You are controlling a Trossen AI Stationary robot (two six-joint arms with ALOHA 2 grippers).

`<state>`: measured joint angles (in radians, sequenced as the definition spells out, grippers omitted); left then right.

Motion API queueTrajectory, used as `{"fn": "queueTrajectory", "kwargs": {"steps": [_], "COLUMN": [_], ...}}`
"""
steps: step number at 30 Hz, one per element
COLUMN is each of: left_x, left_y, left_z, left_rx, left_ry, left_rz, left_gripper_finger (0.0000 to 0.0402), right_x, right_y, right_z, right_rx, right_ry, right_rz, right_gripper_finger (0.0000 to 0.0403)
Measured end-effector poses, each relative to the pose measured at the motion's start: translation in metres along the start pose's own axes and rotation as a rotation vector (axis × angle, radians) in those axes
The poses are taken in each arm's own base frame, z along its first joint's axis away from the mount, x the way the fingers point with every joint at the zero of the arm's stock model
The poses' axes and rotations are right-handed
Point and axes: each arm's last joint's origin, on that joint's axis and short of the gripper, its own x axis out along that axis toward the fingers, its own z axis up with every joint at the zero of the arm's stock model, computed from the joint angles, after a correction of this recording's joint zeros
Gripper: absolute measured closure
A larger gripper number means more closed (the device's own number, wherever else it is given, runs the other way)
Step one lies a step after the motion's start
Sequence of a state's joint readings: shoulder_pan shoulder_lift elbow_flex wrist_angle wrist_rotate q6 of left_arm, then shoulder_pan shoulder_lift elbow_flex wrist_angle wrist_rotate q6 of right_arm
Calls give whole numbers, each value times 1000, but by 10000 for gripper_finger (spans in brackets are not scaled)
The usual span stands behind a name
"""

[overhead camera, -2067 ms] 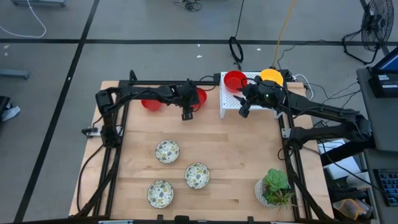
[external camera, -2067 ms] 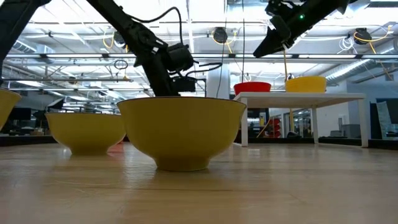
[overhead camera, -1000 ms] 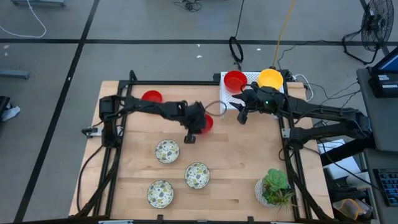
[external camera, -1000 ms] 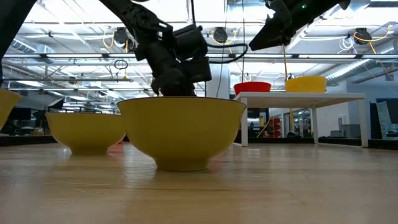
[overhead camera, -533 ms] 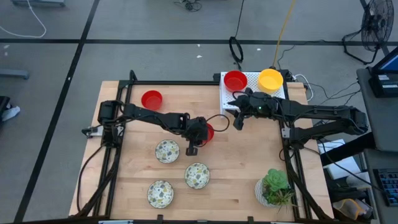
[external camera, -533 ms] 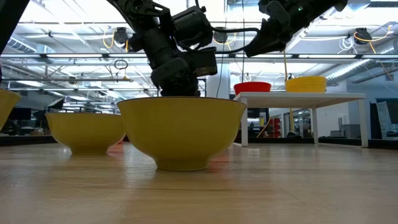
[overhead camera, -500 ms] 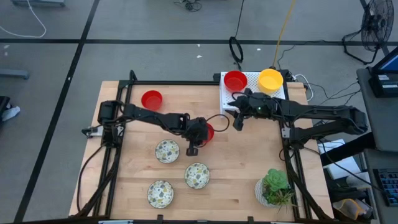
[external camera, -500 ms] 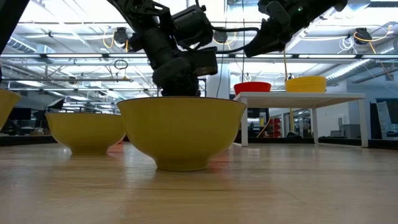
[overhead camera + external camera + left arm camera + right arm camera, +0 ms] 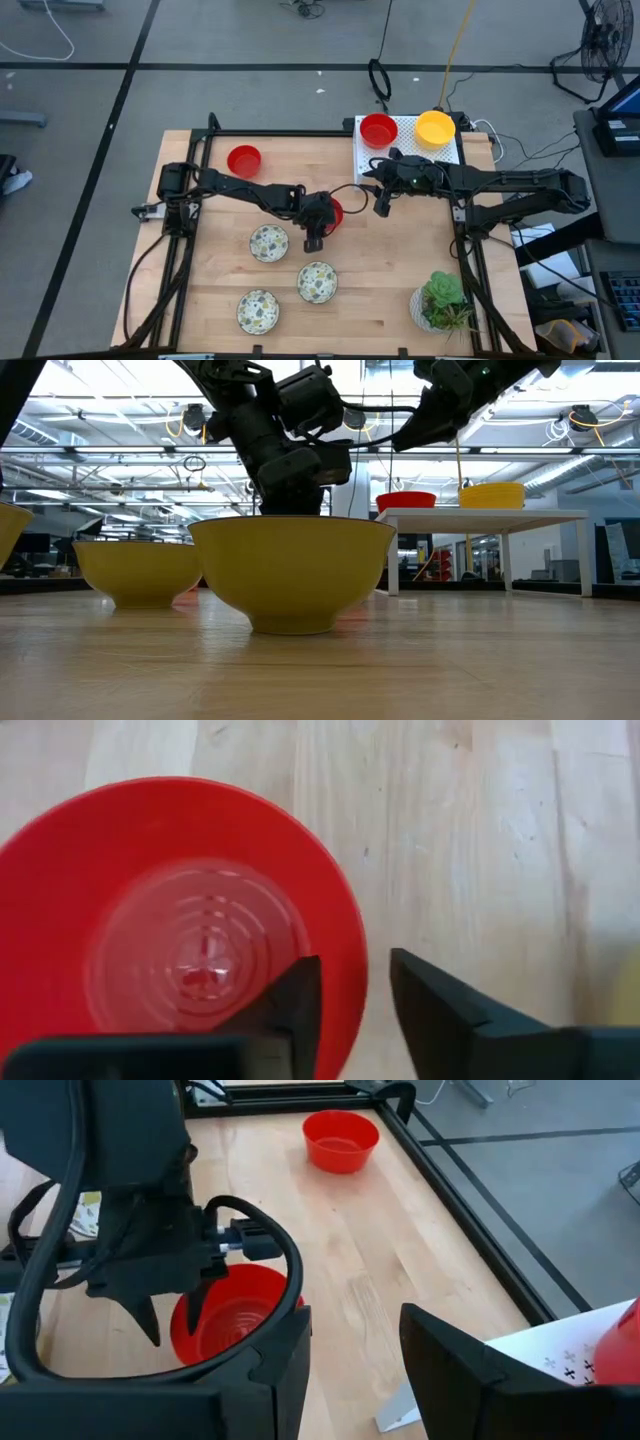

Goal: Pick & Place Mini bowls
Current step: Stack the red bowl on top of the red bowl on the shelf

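we see the left pincer (image 9: 314, 238) out over the middle of the tabletop (image 9: 380, 260), its fingers parted astride the rim of a red mini bowl (image 9: 331, 212); in the left wrist view one finger sits inside that bowl (image 9: 190, 940) and the other just outside the rim, with bare wood around it. the bowl rests on the wood. the right pincer (image 9: 381, 206) hangs near the front edge of the white rack (image 9: 400, 160), fingers parted and holding nothing. on the rack stand another red bowl (image 9: 378, 130) and a yellow bowl (image 9: 435, 128), side by side. a third red bowl (image 9: 244, 160) sits near the far left of the tabletop, well apart from the rest. three speckled bowls (image 9: 269, 242) lie in a loose cluster on the near half, just beside the left pincer. a potted plant (image 9: 442, 303) stands at the near right corner.
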<state>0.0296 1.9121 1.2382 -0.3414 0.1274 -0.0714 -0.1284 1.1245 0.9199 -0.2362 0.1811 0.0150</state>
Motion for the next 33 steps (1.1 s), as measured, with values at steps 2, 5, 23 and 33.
{"fn": "queueTrajectory", "kwargs": {"steps": [2, 5, 23, 33], "left_x": [-2, -10, -156, -201], "left_y": [-1, -5, -28, -42], "left_z": [3, 11, 18, 13], "left_rx": [-20, -32, -64, -95], "left_ry": [0, -26, -151, -288], "left_rz": [-26, -92, -146, -112], "left_gripper_finger": [253, 230, 220, 220], "right_x": [0, 0, 30, 77], "right_y": [0, 0, 27, 38], "right_z": [-1, -4, -78, -109], "right_rx": [-1, -7, -131, -173], "right_ry": [7, 37, -138, -78], "right_rz": [0, 1, 226, 225], "right_gripper_finger": [261, 261, 261, 261]}}
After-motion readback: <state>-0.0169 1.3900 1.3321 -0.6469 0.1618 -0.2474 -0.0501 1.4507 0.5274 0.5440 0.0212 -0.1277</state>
